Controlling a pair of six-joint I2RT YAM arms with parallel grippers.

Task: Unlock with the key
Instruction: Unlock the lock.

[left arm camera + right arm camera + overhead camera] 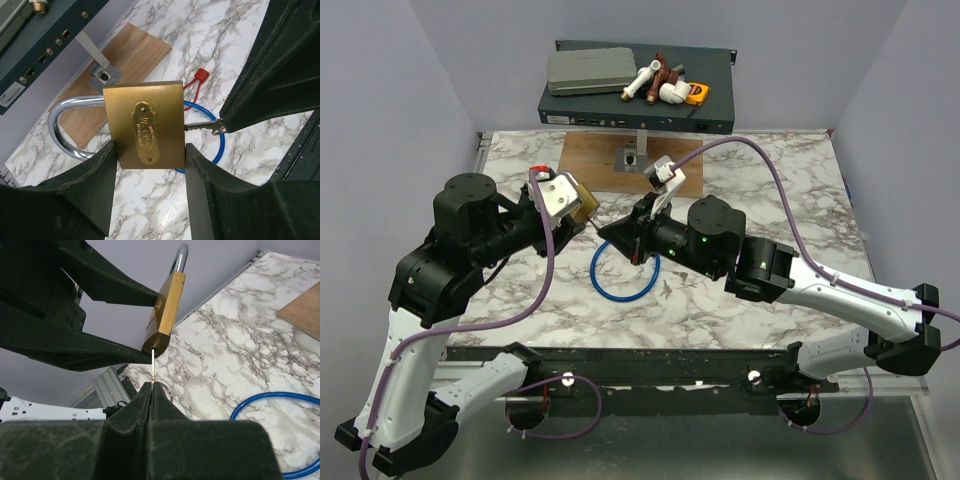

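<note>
Left gripper (pixel 150 159): closed on the padlock (pixel 150 127), one finger (pixel 95 185) on each side of the brass body. It holds the lock clear of the table. In the left wrist view the shackle (pixel 62 127) points left and the keyhole end points right, toward the other arm. One finger sits just beside the keyhole but leaves it uncovered, probably so you have a free line in.

Right gripper (pixel 151 390): jaws fully closed, pinching the head of the key (pixel 152 365). The blade sticks straight out from the tips. Its front end is at the keyhole, and most of the blade is showing between lock and fingertips. You cannot tell how deep it has gone. The shackle looks closed, so the lock is not yet open.

Judgement: the two arms meet nose to nose so that the blade and keyhole share one line. Any tilt would likely bind the thin blade.

Surroundings:
- A blue cable (pixel 620 285) loops on the marble table (pixel 790 200), directly below the two grippers and well clear of the lock.
- A small red tag (pixel 201 75) shows beyond the lock. You cannot tell if it hangs from the key.
- A wooden board (pixel 590 155) with a metal bracket (pixel 630 158) lies at the far side, with a dark equipment box (pixel 720 105) behind it.

Nothing stands between key and lock. The right gripper's bulk hides the key head.
</note>
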